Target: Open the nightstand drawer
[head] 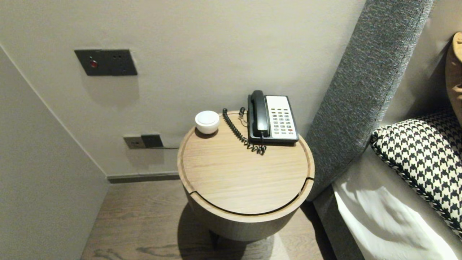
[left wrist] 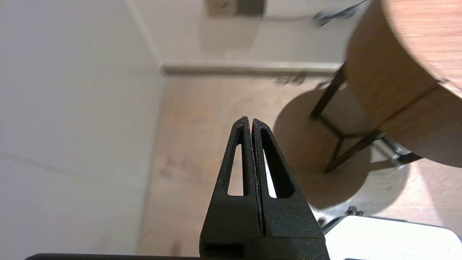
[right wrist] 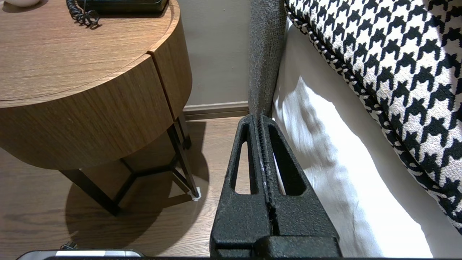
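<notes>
A round wooden bedside table carries a black-and-white desk telephone with a coiled cord at its back right. A small white lidded pot stands at its back left. Neither arm shows in the head view. My left gripper is shut and empty, low over the wooden floor to the left of the table. My right gripper is shut and empty, parked low between the table and the bed.
A grey upholstered headboard and a bed with white sheet and houndstooth pillow stand right of the table. Walls close in at the left and back, with a switch plate and a socket. The table has thin dark legs.
</notes>
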`<state>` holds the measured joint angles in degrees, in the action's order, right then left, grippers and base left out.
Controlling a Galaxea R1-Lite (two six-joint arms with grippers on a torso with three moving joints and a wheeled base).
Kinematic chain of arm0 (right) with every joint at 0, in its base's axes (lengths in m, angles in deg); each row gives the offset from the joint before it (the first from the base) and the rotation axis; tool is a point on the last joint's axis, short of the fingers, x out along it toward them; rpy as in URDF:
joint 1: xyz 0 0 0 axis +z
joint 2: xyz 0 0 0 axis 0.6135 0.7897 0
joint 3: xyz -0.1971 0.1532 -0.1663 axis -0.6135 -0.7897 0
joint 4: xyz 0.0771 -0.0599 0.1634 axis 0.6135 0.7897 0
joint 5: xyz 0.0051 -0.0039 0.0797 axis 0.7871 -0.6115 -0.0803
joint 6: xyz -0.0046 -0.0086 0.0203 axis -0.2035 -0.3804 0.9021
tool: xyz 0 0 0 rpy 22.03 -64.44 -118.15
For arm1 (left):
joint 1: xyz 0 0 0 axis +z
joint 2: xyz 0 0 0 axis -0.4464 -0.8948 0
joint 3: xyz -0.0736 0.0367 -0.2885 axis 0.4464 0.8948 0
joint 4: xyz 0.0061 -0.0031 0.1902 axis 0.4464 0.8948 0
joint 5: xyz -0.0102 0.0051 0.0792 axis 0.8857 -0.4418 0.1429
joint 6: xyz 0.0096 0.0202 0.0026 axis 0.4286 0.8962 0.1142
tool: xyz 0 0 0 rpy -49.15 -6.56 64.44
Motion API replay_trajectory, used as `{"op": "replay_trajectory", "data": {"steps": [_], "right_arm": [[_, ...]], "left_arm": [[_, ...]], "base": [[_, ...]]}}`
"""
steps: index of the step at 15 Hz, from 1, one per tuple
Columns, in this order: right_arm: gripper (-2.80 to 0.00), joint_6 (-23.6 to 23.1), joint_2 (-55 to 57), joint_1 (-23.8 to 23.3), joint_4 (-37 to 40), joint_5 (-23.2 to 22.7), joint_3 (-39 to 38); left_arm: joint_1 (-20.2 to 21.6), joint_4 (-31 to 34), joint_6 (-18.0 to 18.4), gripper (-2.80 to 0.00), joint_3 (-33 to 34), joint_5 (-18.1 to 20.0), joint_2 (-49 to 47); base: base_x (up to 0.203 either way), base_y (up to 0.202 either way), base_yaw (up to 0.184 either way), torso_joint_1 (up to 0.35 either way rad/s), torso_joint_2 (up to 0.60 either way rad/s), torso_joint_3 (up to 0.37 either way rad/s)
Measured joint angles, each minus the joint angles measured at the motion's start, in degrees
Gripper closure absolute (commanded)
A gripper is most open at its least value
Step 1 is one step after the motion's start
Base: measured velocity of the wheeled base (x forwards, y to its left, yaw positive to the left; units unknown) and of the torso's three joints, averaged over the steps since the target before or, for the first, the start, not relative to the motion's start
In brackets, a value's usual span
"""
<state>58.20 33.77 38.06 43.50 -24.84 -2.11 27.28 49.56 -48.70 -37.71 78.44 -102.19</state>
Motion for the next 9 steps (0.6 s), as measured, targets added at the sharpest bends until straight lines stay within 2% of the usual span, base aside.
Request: {"op": "replay_trajectory", "data": {"steps": [3,6,7,9], "right_arm": [[0.0,0.02,0.0,0.02,0.02,0.01,0.0],[0.0,0.0,0.0,0.02,0.0,0.0,0.0],[0.0,0.0,0.0,0.02,0.0,0.0,0.0],[0.0,0.0,0.0,0.02,0.0,0.0,0.0]], "left_arm": [[-1.08,7.45,-0.35,0.0,-8.54,-0.99,-9.6],[-3.46,12.25,-1.95,0.0,-15.66,-1.12,-17.28],[-4.83,14.71,-3.58,0.0,-18.56,-1.15,-19.51],[-8.75,20.03,-9.31,0.0,-24.12,-1.15,-23.74]], "base": [[0.0,0.0,0.0,0.0,0.0,0.0],[0.0,0.0,0.0,0.0,0.0,0.0],[0.0,0.0,0.0,0.0,0.0,0.0],[0.0,0.0,0.0,0.0,0.0,0.0]]}}
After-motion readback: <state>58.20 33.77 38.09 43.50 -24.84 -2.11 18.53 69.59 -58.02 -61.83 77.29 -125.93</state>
